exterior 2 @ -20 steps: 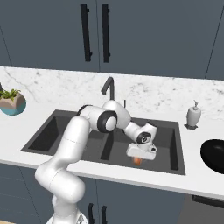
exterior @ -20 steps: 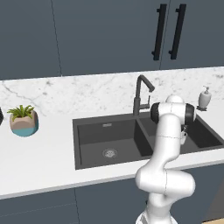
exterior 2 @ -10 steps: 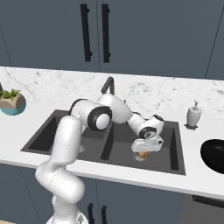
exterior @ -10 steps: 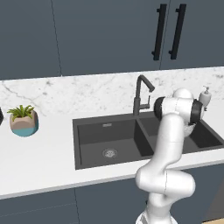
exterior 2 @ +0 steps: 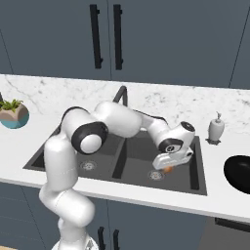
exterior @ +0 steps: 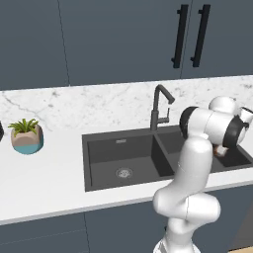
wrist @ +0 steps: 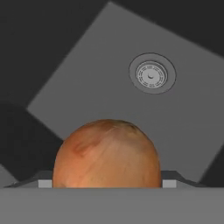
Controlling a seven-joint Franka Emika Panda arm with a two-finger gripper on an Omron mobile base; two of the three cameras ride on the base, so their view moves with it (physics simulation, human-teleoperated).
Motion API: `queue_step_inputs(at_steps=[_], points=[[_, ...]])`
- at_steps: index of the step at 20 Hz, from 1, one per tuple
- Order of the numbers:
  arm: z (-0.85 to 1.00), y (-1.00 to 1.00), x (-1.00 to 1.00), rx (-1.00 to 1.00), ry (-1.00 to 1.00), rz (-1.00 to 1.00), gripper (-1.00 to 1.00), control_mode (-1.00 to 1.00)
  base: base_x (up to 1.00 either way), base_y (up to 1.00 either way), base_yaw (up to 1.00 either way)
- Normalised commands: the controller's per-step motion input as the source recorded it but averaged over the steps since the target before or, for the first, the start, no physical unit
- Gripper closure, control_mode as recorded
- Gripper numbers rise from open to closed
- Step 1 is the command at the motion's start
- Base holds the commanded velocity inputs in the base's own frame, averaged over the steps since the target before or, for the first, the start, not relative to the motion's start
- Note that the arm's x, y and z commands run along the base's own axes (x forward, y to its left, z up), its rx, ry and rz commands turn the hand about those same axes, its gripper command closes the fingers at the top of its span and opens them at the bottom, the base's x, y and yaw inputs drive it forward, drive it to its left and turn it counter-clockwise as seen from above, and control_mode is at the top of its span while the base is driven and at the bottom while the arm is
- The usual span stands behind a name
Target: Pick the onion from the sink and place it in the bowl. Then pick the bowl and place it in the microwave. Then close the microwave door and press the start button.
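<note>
onion (wrist: 106, 154), orange-brown, clamped between the fingers (exterior 2: 168, 166) well above the right basin floor of the sink (exterior 2: 194, 168). step: carrying it out. next: lift clear, swing right to the black bowl (exterior 2: 239, 174) on the counter (exterior 2: 222, 205).

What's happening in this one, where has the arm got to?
The white arm reaches down into the right basin of the sink. Its gripper is at the onion, which sits between the fingertips in the hand view; it is gripped and lifted well above the basin floor. The black bowl waits on the counter to the right.
</note>
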Motion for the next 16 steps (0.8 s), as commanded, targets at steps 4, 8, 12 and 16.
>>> queue_step_inputs(at_steps=[4, 8, 12, 16], points=[[1.00, -0.48, -0.28, 0.00, 0.00, -0.04, 1.00, -1.00, 0.00, 0.00, 0.00], [1.00, -0.68, -0.02, 0.00, 0.00, -0.10, 1.00, -1.00, 0.00, 0.00, 0.00], [0.81, -0.82, 0.00, 0.00, 0.00, -0.14, 1.00, -1.00, 0.00, 0.00, 0.00], [0.06, -0.79, -0.01, -0.02, 0.00, -0.14, 1.00, -1.00, 0.00, 0.00, 0.00]])
